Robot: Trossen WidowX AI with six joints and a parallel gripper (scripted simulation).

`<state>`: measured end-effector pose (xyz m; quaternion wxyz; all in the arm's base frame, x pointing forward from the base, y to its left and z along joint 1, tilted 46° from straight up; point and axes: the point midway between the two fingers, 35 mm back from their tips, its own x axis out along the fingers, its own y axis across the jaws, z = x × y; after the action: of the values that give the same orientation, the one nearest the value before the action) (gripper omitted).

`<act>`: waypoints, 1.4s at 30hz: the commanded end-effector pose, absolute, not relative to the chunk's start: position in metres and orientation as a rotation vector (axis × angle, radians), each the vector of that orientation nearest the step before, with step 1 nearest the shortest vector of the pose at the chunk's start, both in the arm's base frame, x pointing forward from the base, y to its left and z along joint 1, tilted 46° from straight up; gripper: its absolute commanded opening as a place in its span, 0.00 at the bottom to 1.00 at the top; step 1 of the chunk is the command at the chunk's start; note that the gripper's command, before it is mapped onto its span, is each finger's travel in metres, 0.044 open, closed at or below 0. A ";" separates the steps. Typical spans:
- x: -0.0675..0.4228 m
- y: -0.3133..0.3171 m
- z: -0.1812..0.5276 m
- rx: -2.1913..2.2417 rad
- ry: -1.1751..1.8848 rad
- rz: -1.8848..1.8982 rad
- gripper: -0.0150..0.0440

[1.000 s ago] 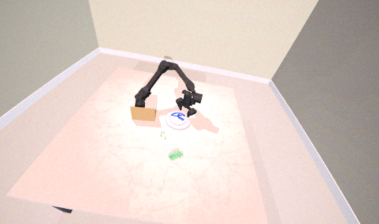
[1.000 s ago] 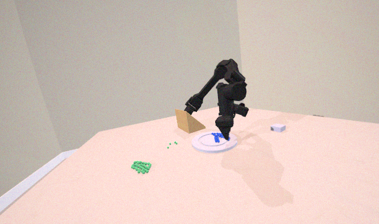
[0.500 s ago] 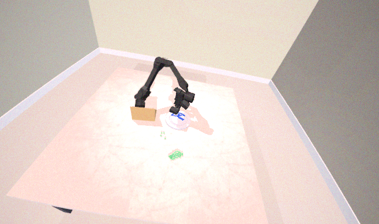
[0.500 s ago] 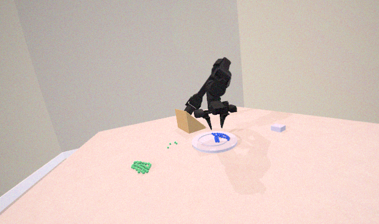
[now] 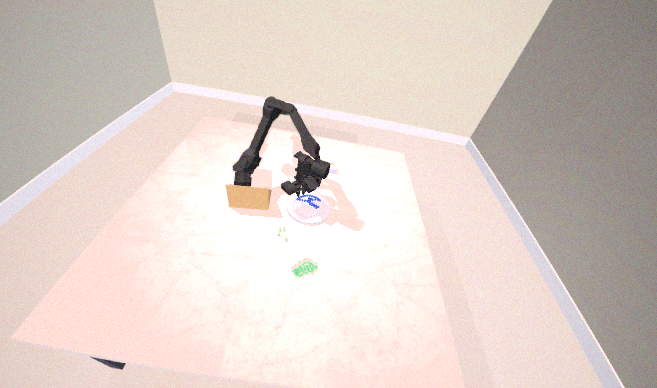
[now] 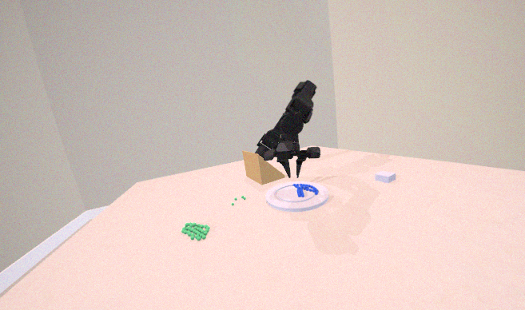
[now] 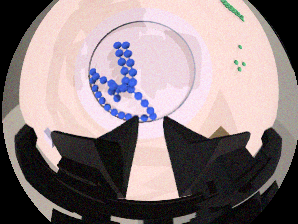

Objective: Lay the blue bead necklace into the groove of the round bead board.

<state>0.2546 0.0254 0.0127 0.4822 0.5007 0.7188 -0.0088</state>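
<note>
The round bead board (image 5: 327,214) (image 6: 276,204) (image 7: 203,70) is pale and flat, with a thin circular groove (image 7: 194,67). The blue bead necklace (image 5: 312,202) (image 6: 300,192) (image 7: 132,72) lies on it. In the wrist view, one arc of beads follows the groove at the lower left. A doubled strand runs across the inside from a central clump, and another strand runs from the clump to the groove near the fingertips. My gripper (image 5: 300,195) (image 6: 293,177) (image 7: 151,120) is narrowly open and empty, fingers pointing down above the board's edge on the arm's side.
A green bead bundle (image 5: 304,269) (image 6: 196,231) (image 7: 233,10) lies apart from the board. Several small green beads (image 5: 282,233) (image 6: 243,197) lie between them. A tan wedge block (image 5: 249,198) (image 6: 254,168) stands near the arm's base. A pale block (image 6: 385,176) lies on the board's other side.
</note>
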 end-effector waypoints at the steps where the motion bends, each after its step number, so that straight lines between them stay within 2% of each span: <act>1: 0.255 0.024 0.013 1.222 1.748 -0.022 0.46; 25: 0.252 0.048 -0.009 1.229 1.755 -0.023 0.46; 30: 0.253 0.046 -0.007 1.222 1.755 -0.022 0.25; 42: 0.253 0.046 -0.007 1.222 1.755 -0.022 0.25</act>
<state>0.2526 0.0469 -0.0078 0.4807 0.5009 0.7197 -0.0091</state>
